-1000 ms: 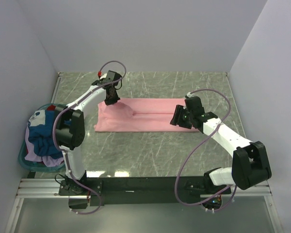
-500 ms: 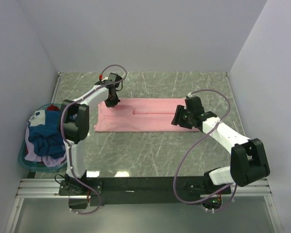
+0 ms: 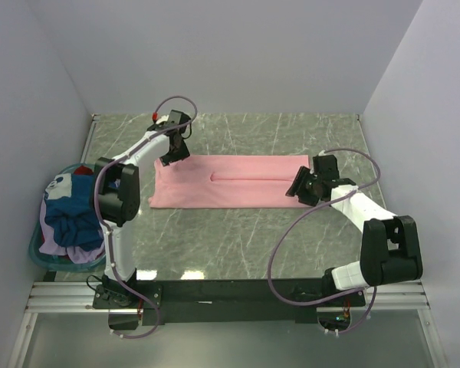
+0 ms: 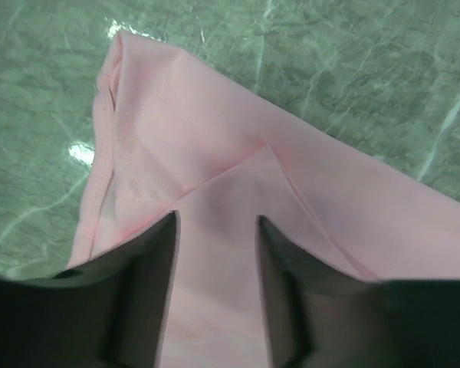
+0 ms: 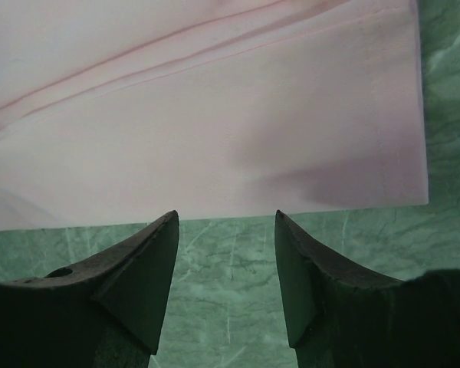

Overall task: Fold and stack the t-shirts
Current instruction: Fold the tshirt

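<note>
Pink t-shirt, folded flat on worktop; left gripper and right gripper both parted, empty, at its opposite ends.

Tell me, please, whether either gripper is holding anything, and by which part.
Nothing is held: the left gripper and the right gripper both stand open over the ends of the pink t-shirt, pinching no cloth.

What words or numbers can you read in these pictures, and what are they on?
There is no text to quote: nothing here can be read.
The pink t-shirt is plain, with no words or numbers.
The bunched shirts in the teal basket: one shows a white print, too small to tell whether it has letters.
</note>
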`<state>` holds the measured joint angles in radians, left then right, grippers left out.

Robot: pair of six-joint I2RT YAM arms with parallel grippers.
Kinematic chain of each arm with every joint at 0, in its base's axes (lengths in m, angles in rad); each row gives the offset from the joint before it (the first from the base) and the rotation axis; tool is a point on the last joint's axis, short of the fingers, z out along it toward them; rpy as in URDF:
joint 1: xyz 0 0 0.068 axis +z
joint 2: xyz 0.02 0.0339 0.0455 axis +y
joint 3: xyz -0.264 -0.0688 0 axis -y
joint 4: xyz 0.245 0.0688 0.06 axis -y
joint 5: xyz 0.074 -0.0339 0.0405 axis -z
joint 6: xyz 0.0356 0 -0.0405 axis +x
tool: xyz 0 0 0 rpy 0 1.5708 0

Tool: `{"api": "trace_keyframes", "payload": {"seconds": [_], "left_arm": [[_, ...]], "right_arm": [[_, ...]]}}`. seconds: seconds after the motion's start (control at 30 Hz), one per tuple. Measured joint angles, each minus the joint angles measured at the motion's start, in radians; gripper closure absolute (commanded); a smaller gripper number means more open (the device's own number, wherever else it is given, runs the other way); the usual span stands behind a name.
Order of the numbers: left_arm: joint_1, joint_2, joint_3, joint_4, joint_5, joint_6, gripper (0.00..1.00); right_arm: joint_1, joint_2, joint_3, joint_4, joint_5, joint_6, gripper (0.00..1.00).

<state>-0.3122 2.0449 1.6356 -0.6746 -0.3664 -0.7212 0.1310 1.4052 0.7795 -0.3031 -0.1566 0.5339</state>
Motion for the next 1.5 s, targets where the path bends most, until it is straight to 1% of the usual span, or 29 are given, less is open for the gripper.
{"api": "trace_keyframes", "payload": {"seconds": [0.03,0.1,0.17,0.23,0.27,0.3,0.37,0.4,0.47,0.5,0.6,0.77,0.93,1.03,1.2,1.23,1.27,1.37,1.47,1.5], "left_arm": [[0.003,0.000,0.003,-0.002,0.000,0.000,0.36],[0.009,-0.005,0.004,-0.007,-0.001,-0.005,0.31],[0.014,-0.027,-0.002,-0.017,0.000,-0.011,0.32],[0.018,-0.076,-0.046,-0.007,0.002,-0.026,0.38],[0.020,-0.119,-0.086,-0.007,0.006,-0.034,0.40],[0.021,-0.169,-0.133,-0.006,0.016,-0.044,0.45],[0.025,-0.260,-0.219,0.009,0.035,-0.062,0.50],[0.029,-0.304,-0.266,0.017,0.045,-0.070,0.55],[0.038,-0.370,-0.356,0.033,0.064,-0.089,0.58],[0.045,-0.384,-0.387,0.036,0.077,-0.094,0.60],[0.078,-0.372,-0.480,0.068,0.112,-0.113,0.64],[0.117,-0.291,-0.549,0.072,0.139,-0.135,0.65],[0.133,-0.286,-0.546,0.077,0.146,-0.155,0.64],[0.145,-0.269,-0.523,0.061,0.152,-0.161,0.61],[0.154,-0.202,-0.422,0.018,0.150,-0.156,0.46],[0.154,-0.187,-0.396,0.010,0.149,-0.154,0.45],[0.154,-0.175,-0.369,0.003,0.146,-0.152,0.41],[0.154,-0.161,-0.288,-0.028,0.136,-0.145,0.37],[0.150,-0.167,-0.216,-0.054,0.118,-0.144,0.36],[0.148,-0.174,-0.200,-0.057,0.111,-0.144,0.35]], "right_arm": [[-0.011,0.000,0.000,0.002,-0.006,0.000,0.40],[-0.026,0.000,0.000,0.003,-0.020,0.000,0.40],[-0.038,0.000,0.000,0.003,-0.033,0.000,0.41],[-0.046,0.000,0.000,0.003,-0.049,0.000,0.42],[-0.050,0.000,0.000,0.004,-0.054,0.000,0.43],[-0.054,0.000,0.000,0.005,-0.064,0.000,0.44],[-0.066,0.000,0.000,0.008,-0.079,0.005,0.48],[-0.072,0.001,0.000,0.011,-0.082,0.007,0.49],[-0.090,0.010,0.000,0.024,-0.090,0.013,0.52],[-0.099,0.020,0.000,0.030,-0.093,0.018,0.53],[-0.131,0.074,-0.002,0.046,-0.107,0.029,0.54],[-0.179,0.146,-0.013,0.038,-0.101,0.052,0.54],[-0.191,0.144,-0.015,0.034,-0.092,0.067,0.54],[-0.200,0.136,-0.021,0.028,-0.082,0.079,0.54],[-0.190,0.080,-0.035,-0.032,0.005,0.079,0.54],[-0.180,0.065,-0.034,-0.048,0.031,0.078,0.54],[-0.162,0.049,-0.029,-0.067,0.061,0.074,0.54],[-0.102,0.016,0.000,-0.102,0.119,0.061,0.54],[-0.056,0.009,0.045,-0.106,0.142,0.036,0.56],[-0.048,0.010,0.060,-0.102,0.141,0.028,0.58]]}}
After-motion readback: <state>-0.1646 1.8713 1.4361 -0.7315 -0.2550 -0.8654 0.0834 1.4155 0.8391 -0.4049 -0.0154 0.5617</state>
